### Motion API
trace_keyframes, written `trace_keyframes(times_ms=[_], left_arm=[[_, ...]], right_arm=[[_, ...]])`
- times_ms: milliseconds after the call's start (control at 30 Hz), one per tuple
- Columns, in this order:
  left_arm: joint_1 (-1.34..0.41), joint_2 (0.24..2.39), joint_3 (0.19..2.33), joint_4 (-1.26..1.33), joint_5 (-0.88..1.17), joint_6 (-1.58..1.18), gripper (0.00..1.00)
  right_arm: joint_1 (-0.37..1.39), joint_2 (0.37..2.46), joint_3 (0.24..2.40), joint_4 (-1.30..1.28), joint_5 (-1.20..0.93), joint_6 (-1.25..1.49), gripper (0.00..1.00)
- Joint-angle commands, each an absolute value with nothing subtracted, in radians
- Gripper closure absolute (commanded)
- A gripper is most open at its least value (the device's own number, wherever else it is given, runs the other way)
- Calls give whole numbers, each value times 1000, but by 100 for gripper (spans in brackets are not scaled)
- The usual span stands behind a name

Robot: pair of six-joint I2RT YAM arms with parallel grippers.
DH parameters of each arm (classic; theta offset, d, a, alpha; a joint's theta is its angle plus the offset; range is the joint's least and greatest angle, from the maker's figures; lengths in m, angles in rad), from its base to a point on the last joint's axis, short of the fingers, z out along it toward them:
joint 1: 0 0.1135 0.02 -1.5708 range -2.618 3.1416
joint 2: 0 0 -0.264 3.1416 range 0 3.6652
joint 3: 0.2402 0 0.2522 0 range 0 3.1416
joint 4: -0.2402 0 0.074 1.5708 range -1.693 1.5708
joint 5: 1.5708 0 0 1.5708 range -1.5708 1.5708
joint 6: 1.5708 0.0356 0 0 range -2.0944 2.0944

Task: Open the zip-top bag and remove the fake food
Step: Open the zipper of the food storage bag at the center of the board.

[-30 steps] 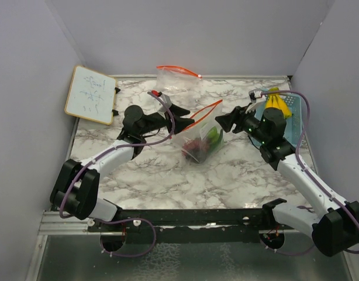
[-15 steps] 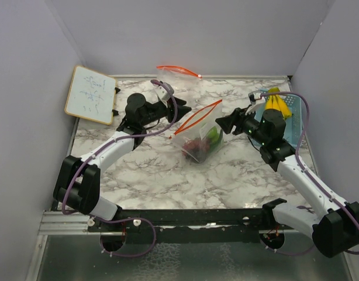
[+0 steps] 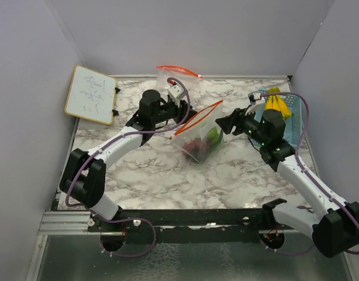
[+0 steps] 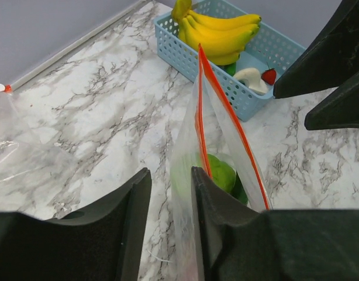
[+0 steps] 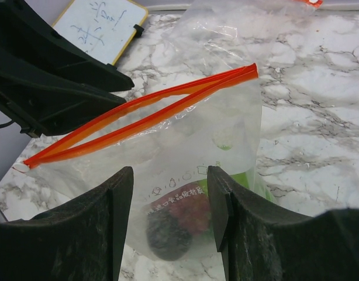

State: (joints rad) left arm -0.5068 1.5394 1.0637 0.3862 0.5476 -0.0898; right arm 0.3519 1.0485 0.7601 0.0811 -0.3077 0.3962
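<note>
A clear zip-top bag (image 3: 197,132) stood tilted near the middle of a marble-patterned table (image 3: 156,175). No finger held it. It seemed to be kept up by the weight of the fake food at its bottom: a dark red grape cluster (image 5: 171,222) and a round lime-green fruit (image 4: 220,174).

Its orange-red zip strip (image 5: 144,111) ran along the top edge, and the two halves looked slightly parted in the middle, so the mouth was probably at least partly unsealed.

The left gripper (image 4: 169,172) sat at one end of the strip with its fingers a narrow gap apart. They closed on nothing, though the bag's edge was just beside one finger, likely a line-up to pinch one lip.

The right gripper (image 5: 169,170) faced the bag from the opposite side with its fingers spread wide and empty, the plastic just beyond them. That placement suited taking the other lip and pulling the mouth wider.

A yellow banana bunch (image 4: 220,35) already lay in a light-blue slotted basket (image 4: 191,64) at the right side of the table (the wrist view showed a few smaller pieces beside it). That suggested the basket was where the food was being put.

Well behind the arms lay an empty bag (image 3: 188,82), and a small whiteboard (image 3: 90,93) leaned at the left rear corner — neither was involved.
</note>
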Motion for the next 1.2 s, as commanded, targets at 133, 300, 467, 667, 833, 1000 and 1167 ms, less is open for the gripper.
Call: trace_keyframes(times_ms=[133,300,467,667,833,1000,1167], left_arm=[[-553,1556,1104,259,421,-35,73],[-555,1539,1104,266,382,-59,53],[-554,1536,1133,288,112,-159,11],[-548,1488,1142,347,-173,-215,1],[-489,1450,1121,381,-41,-172,7],[-490,1446,1137,301,150,-170,13],[-495,1455,1191,163,287,-169,17]], right_arm=[[355,1034,744,91,-295,390,47],[356,1037,744,96,-295,389,47],[355,1036,738,100,-301,387,47],[356,1021,729,100,-288,389,47],[356,1006,717,106,-264,396,47],[355,1025,728,102,-258,404,47],[355,1022,711,105,-206,424,47]])
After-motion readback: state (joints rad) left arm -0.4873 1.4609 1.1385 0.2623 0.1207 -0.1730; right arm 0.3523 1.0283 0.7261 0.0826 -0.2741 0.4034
